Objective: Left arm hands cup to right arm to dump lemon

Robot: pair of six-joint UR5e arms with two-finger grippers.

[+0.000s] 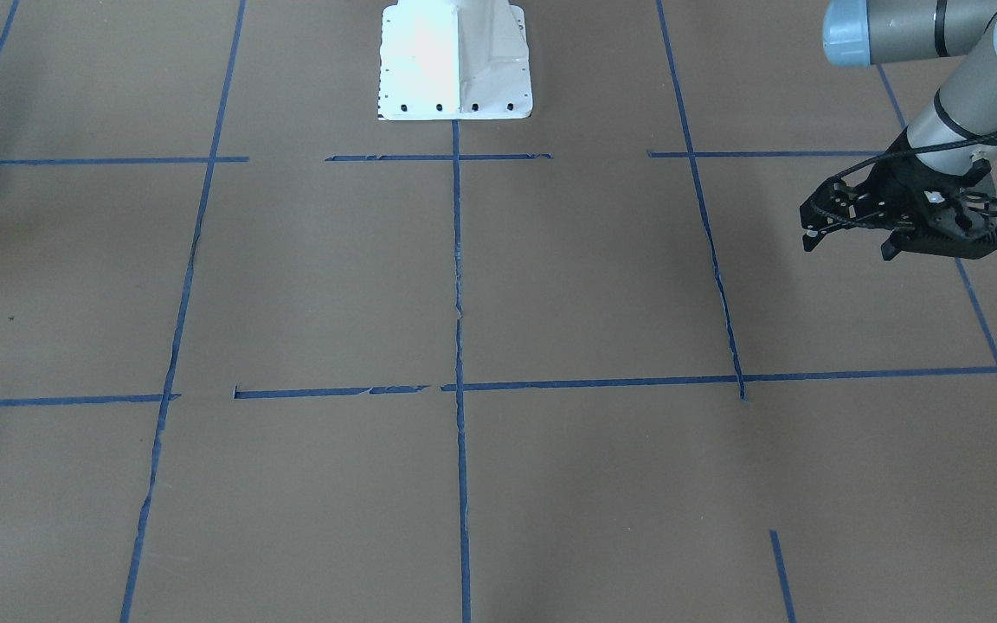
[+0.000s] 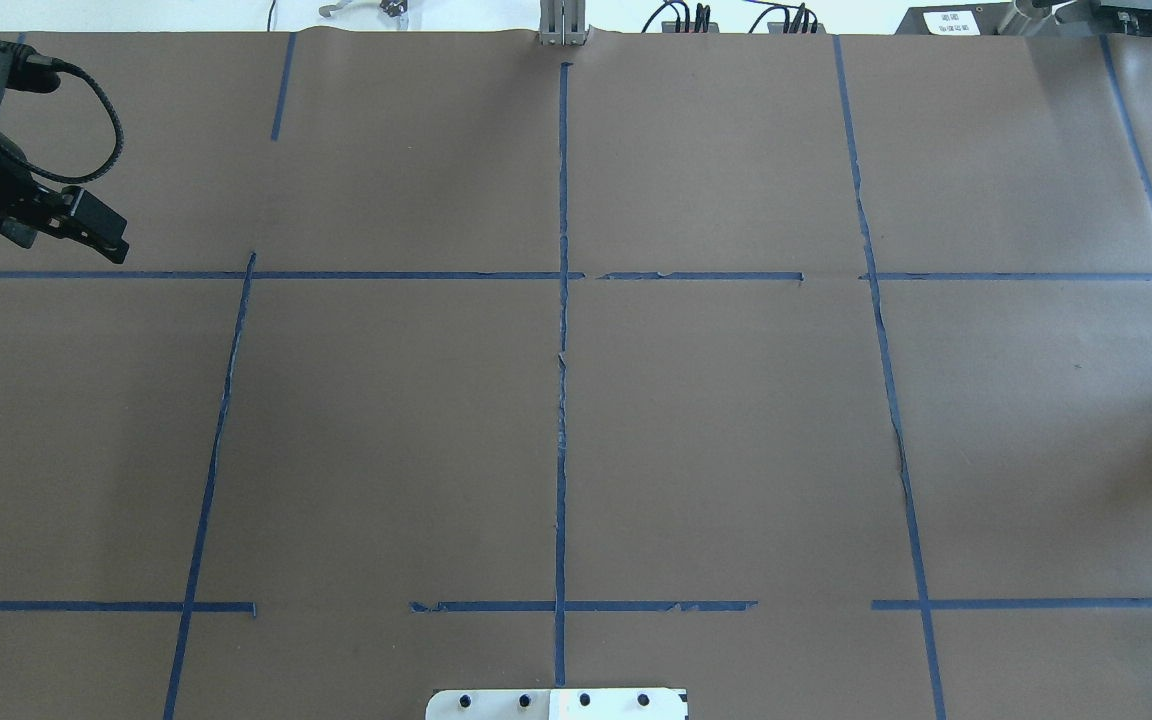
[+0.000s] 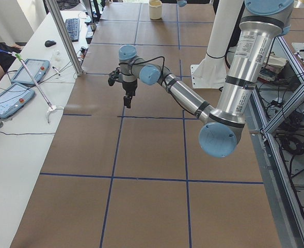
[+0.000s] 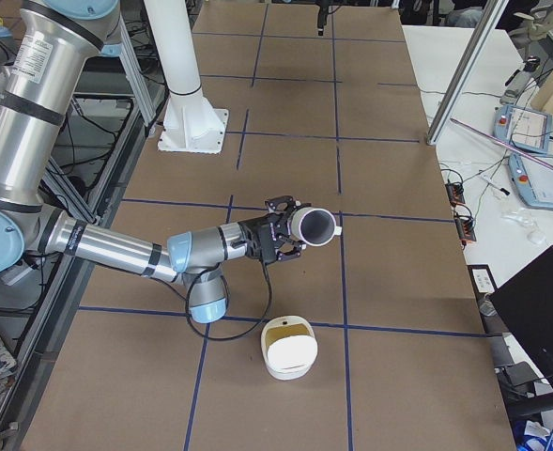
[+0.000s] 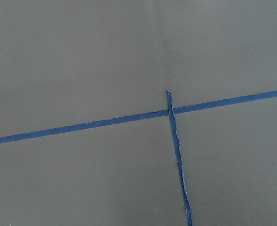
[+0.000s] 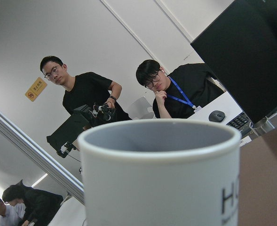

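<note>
My right gripper [image 4: 285, 235] holds the white cup [image 4: 314, 225] in the air, tipped on its side, mouth away from the arm, above and behind a cream bowl [image 4: 288, 349]. The cup [image 6: 162, 174] fills the right wrist view, with part of its dark lettering showing; the fingers are out of that frame. A dull yellow patch [image 4: 278, 329] lies inside the bowl; I cannot tell whether it is the lemon. My left gripper [image 1: 851, 244] is open and empty, hovering over the table's far left end; it also shows in the overhead view [image 2: 61, 228] and the left view [image 3: 125, 88].
The white robot base [image 1: 455, 61] stands at the table's middle edge. The brown table is crossed by blue tape lines [image 5: 129, 117]. Operators' desks with tablets [image 4: 529, 132] and a monitor [image 4: 539, 310] flank the table. One person sits nearby and another stands.
</note>
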